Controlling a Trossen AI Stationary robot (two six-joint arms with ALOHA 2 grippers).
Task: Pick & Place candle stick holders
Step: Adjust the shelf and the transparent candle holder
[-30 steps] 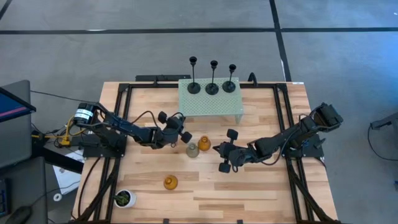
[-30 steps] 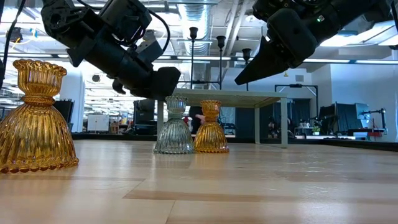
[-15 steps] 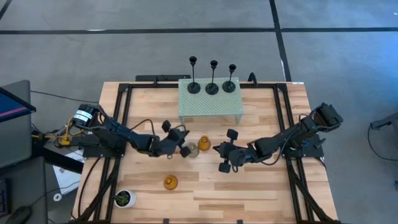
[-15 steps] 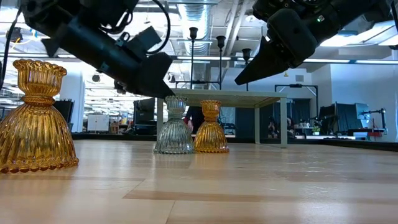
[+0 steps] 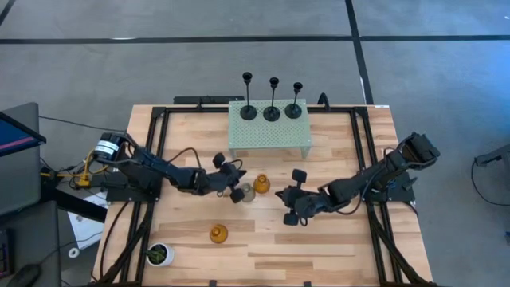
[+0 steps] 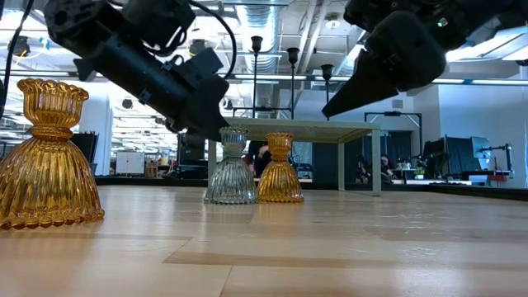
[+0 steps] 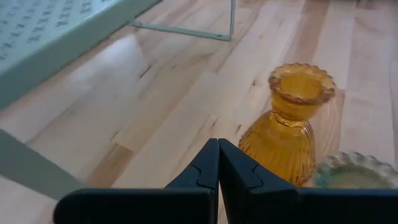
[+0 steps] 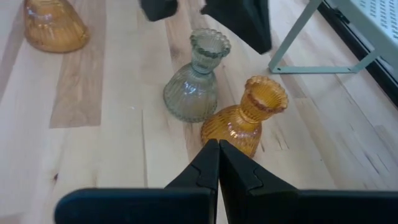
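Observation:
Three black tall-stemmed holders [image 5: 272,110] stand on the pale green perforated stand [image 5: 269,134] at the table's far side. A pale grey bulbous holder [image 5: 246,191] and an amber one [image 5: 262,184] stand upright side by side at mid-table; both show in the right wrist view, grey [image 8: 196,81] and amber [image 8: 245,118]. A second amber holder [image 5: 218,233] stands nearer the front. My left gripper [image 5: 233,180] is shut and empty, just left of the grey holder. My right gripper [image 5: 288,201] is shut and empty, right of the amber holder.
A small white pot with a green plant [image 5: 159,254] stands at the near left corner. The green stand's legs [image 7: 231,18] rise close behind the two holders. Bare wood lies in the near right part of the table [image 5: 335,247].
My left gripper has moved toward the near edge and a little toward the table's right, closing in on the pale grey holder, and stays shut. The holders have not moved.

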